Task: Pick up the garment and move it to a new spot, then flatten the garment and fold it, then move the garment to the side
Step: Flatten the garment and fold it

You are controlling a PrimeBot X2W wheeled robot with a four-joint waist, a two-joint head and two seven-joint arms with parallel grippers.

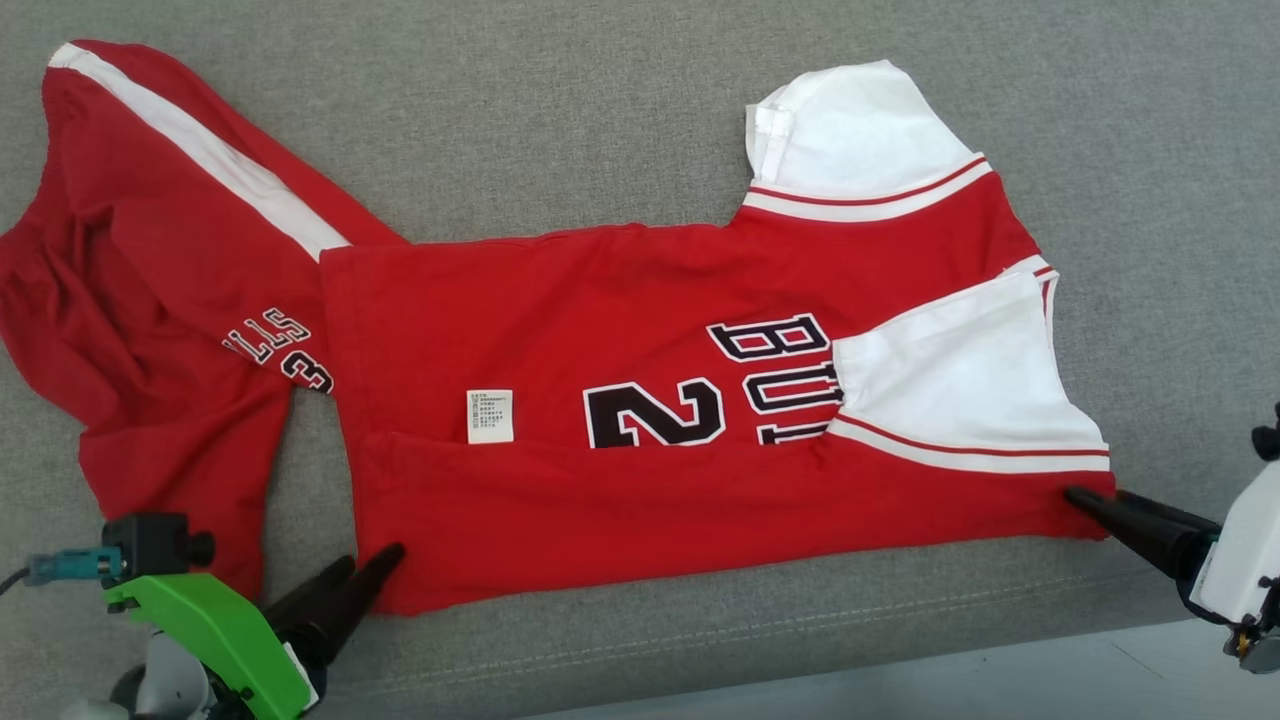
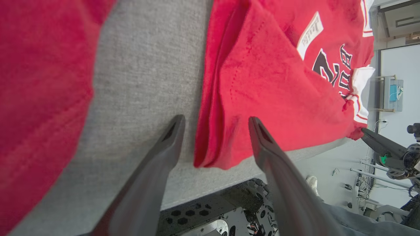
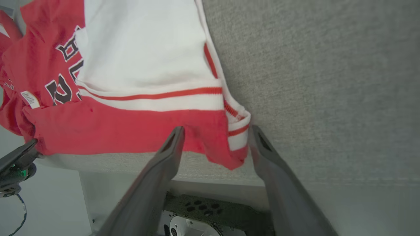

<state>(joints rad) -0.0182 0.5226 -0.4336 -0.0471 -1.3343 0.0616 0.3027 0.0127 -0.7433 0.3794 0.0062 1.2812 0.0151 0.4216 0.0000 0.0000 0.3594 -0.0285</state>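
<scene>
Right now, one garment [image 1: 640, 400] is lying folded on the grey counter [image 1: 600, 120], its two white sleeves [image 1: 870, 130] toward my right (one care label [image 1: 490, 415] showing). My left end effector [image 1: 372, 560] and right end effector [image 1: 1085, 500] are standing spread apart, each straddling a near corner.

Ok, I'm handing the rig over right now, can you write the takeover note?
Left gripper: jaws open, straddling the near left corner of the red short-sleeved jersey shirt.
Right gripper: jaws open around the shirt's near right corner.
The shirt lies on the grey fabric surface. Its body seems folded once lengthwise, and its left end is flat.
Left to do: finish folding, move the shirt aside.
</scene>
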